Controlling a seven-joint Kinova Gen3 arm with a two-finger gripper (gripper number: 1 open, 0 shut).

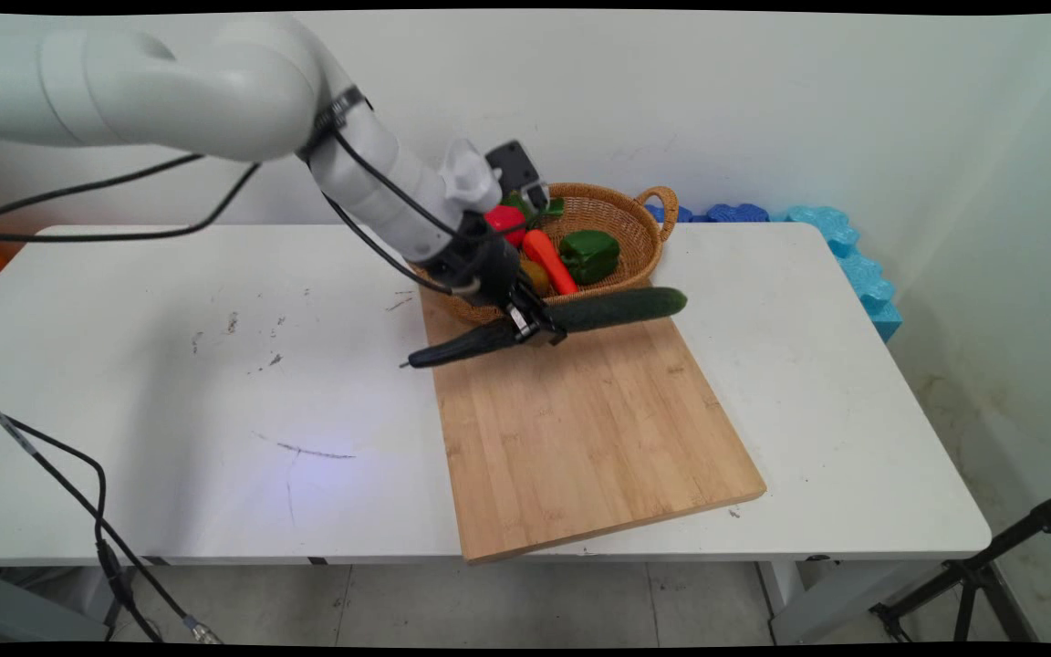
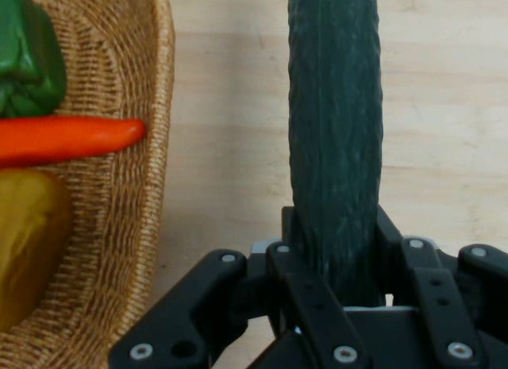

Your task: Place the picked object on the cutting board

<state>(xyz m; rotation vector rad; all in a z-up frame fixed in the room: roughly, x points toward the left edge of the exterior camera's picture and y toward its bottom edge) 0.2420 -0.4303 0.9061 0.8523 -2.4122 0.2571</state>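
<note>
The gripper [image 1: 535, 324] pinches a long cucumber [image 1: 617, 308] near mid-length above the cutting board [image 1: 580, 429] (basket [image 1: 621, 233] at twelve o'clock); its overhanging ends could twist it loose.

Your arm [image 1: 215, 91] is glossy white: fat rounded links narrowing toward the wrist. A black band rings it just past the big elbow joint, and black cables [image 1: 124, 196] trail from that band. Beside the wrist there's a white bracket with a dark grey box [image 1: 515, 169]. Your gripper [image 2: 337, 305] is matte black, flat linkage bars pinned with silver screws [image 2: 345, 353].
</note>
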